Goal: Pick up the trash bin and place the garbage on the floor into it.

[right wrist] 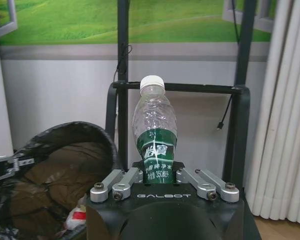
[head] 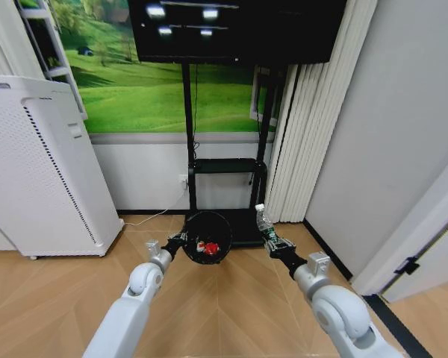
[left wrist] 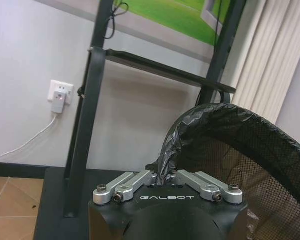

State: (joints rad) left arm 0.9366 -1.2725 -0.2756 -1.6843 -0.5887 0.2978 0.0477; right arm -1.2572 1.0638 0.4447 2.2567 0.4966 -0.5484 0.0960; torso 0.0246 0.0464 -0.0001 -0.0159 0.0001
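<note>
- The trash bin (head: 207, 237) is held off the floor, before the black TV stand (head: 225, 168); its liner-wrapped rim is clamped by the left gripper (left wrist: 162, 176).
- A red-and-white wrapper (head: 208, 247) is seen inside the bin.
- The clear bottle (right wrist: 154, 131) is gripped upright at its green label by the right gripper (right wrist: 157, 172), just beside the bin.
</note>
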